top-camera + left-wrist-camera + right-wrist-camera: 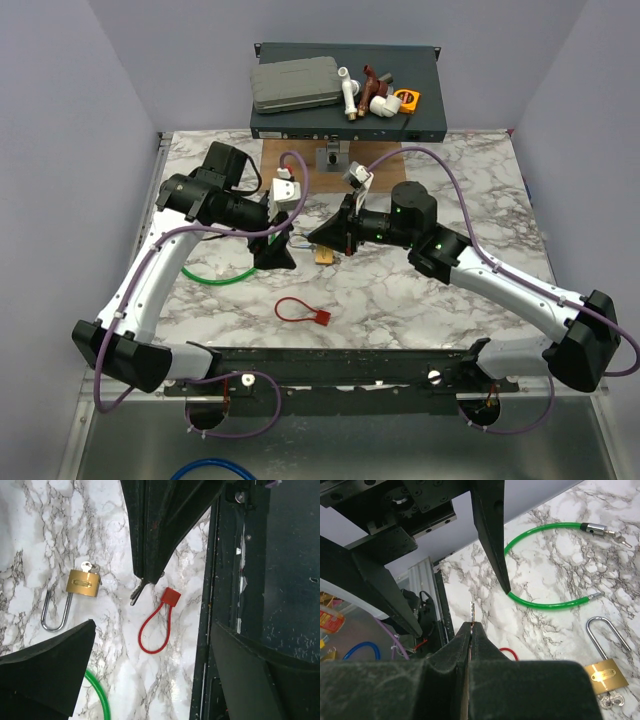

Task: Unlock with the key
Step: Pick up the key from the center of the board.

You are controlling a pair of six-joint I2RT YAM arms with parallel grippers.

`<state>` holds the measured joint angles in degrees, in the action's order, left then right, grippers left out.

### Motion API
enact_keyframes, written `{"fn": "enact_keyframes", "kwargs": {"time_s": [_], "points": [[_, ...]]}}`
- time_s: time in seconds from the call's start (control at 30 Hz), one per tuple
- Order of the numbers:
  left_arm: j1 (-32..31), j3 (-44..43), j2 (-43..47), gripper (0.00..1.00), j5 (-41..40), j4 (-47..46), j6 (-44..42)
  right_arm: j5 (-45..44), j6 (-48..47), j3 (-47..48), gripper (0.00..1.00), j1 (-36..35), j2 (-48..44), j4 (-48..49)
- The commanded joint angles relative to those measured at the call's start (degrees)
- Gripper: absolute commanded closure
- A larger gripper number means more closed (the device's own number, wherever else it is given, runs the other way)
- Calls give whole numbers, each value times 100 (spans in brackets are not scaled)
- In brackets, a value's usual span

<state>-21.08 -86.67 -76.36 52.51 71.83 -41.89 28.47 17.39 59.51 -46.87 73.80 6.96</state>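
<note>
The brass padlock (83,583) is laid flat on the marble worktop (400,310), near its centre. Its shackle (54,612) is seen with one leg entering the body and the other leg ending clear of it. A silver key head (87,567) is seen against the body edge opposite the shackle. Whether it is seated in the keyway cannot be told.

A key (135,594) is clamped in the right gripper (471,629), whose fingers are pressed together on it. The blade projects past the fingertips. The key is held high above the padlock. Its tip is well clear of the worktop.

The left gripper (274,250) is positioned over the same area, opposite the right gripper. Its fingers (50,670) are set wide apart.

A red cable seal (159,620) is laid on the worktop, far below the clamped key, on the side toward the arm bases. A green cable lock (545,565) is laid in a curve on the left part of the worktop. Small keys are seen at its silver head (594,528).

A dark rack unit (425,65) is placed at the far edge. A grey case (295,85), pipe fittings (365,92) and a tape measure (408,99) are carried on it.
</note>
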Motion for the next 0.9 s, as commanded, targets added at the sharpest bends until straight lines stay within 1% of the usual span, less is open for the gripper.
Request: {"fn": "enact_keyframes", "kwargs": {"time_s": [0.0,0.13,0.17,0.23,0.27,0.33,0.37,0.5,0.63,0.77,0.83,0.87], "points": [[44,-41,258,1,145,-349,-59,283,-43,-62,99,8,-141,233],[363,-333,66,1,621,-68,-61,306,54,-144,99,99,-318,328],[476,-385,41,2,830,-44,-43,321,111,-197,99,134,-374,423],[825,-363,118,1,1581,-202,169,387,257,-277,99,227,-505,662],[1047,-198,223,1,2086,-557,428,432,354,-290,99,275,-551,806],[1217,293,450,1,2618,-1641,1386,510,588,-307,99,367,-619,1182],[1213,465,524,1,2741,-1888,1488,559,708,-316,99,399,-628,1446],[1072,939,464,1,3427,-2263,1650,798,1182,-144,99,409,-464,2211],[896,987,486,1,3424,-2647,1901,1029,1635,17,99,407,-219,2768],[913,1049,535,1,3209,-3656,2961,1122,2110,58,99,412,-25,3416],[904,1091,561,1,3103,-4329,3848,1190,2328,123,99,415,114,3672],[919,995,548,1,3048,-4410,4125,1204,2408,147,99,408,168,3811]]}}
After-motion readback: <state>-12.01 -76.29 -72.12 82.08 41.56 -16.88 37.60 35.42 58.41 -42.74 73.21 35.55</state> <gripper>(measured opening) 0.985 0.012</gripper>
